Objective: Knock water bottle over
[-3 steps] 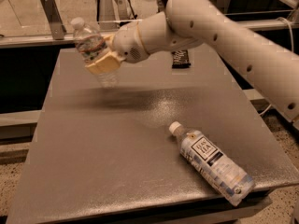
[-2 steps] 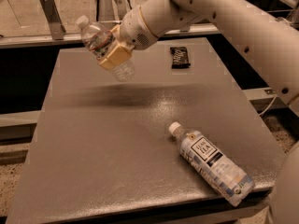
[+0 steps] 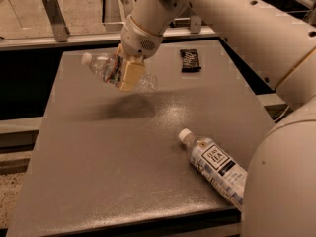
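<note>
The gripper (image 3: 127,74) at eleven o'clock holds the tipped water bottle (image 3: 98,64); lower it slowly to lie on the table (image 3: 123,162).

Gripper (image 3: 124,74) with water bottle (image 3: 100,63) above bare tabletop (image 3: 108,157); packet (image 3: 190,60), larger bottle (image 3: 217,169) lie rightward.
</note>
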Controlling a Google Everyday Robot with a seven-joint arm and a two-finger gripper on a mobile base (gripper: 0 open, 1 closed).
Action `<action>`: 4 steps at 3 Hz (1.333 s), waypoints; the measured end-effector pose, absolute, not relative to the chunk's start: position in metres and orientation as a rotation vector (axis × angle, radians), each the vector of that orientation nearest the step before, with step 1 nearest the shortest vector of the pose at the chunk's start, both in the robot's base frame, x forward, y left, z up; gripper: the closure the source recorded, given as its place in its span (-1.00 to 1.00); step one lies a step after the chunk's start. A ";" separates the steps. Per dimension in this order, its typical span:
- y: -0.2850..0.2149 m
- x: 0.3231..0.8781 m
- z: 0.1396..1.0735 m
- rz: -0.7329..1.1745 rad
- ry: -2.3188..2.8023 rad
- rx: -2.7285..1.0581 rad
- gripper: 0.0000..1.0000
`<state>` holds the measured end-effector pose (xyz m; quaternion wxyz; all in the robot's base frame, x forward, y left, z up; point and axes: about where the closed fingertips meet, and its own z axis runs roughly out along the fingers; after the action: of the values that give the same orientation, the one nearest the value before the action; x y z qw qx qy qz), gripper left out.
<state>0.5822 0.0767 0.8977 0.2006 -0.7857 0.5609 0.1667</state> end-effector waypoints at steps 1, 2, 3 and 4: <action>0.076 0.564 0.880 0.440 1.578 -2.357 0.66; 0.080 0.554 0.870 0.431 1.568 -2.438 0.21; 0.088 0.548 0.864 0.431 1.554 -2.473 -0.27; 0.093 0.545 0.862 0.431 1.543 -2.479 -0.72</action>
<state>0.5455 0.0934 0.8623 0.0948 -0.8360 0.5205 0.1455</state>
